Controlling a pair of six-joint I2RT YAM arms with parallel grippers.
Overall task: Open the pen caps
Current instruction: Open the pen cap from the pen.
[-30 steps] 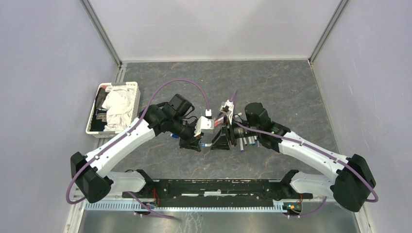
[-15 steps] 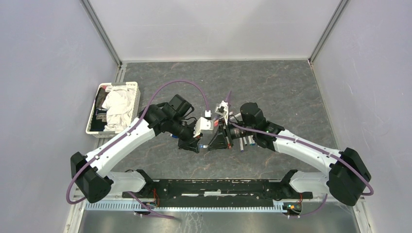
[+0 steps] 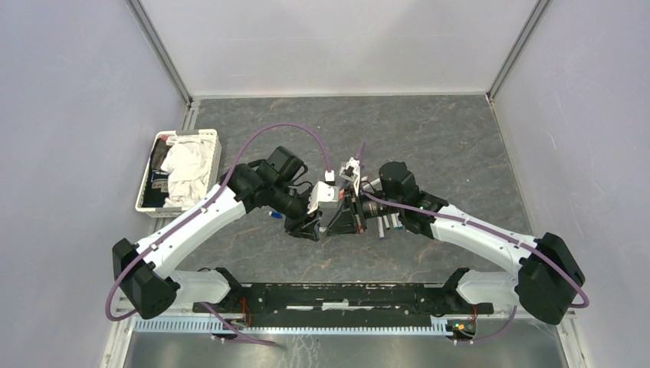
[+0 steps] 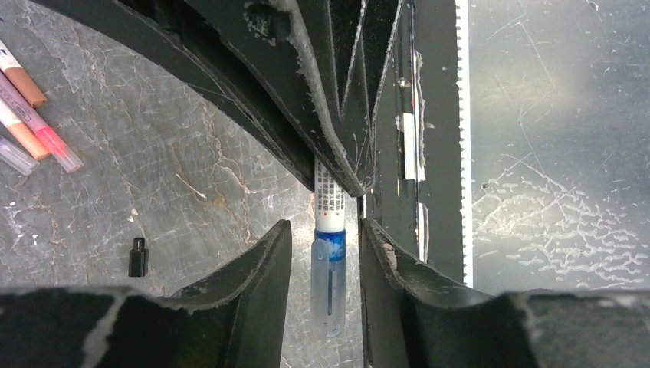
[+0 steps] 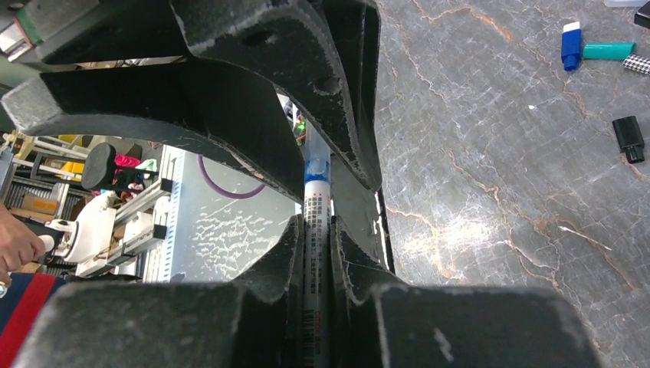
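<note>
**Between the two arms: one pen, cap on**

At mid-table the right gripper (image 5: pixel 316 227) clamps the pen (image 5: pixel 315 195) by its barrel. The left gripper (image 4: pixel 326 227) stands open around the clear, blue-tipped cap (image 4: pixel 328 287), not touching it. It would do best to close squarely on the cap, then pull straight along the barrel. Far left, a white basket (image 3: pixel 201 133) holds crumpled white cloth (image 3: pixel 186 165).

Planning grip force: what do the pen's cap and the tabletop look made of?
Pen cap: likely clear glossy plastic; the blue tip shows through it. Tabletop: grey, veined, stone-look with a slight sheen; real stone or printed laminate, cannot tell.
</note>
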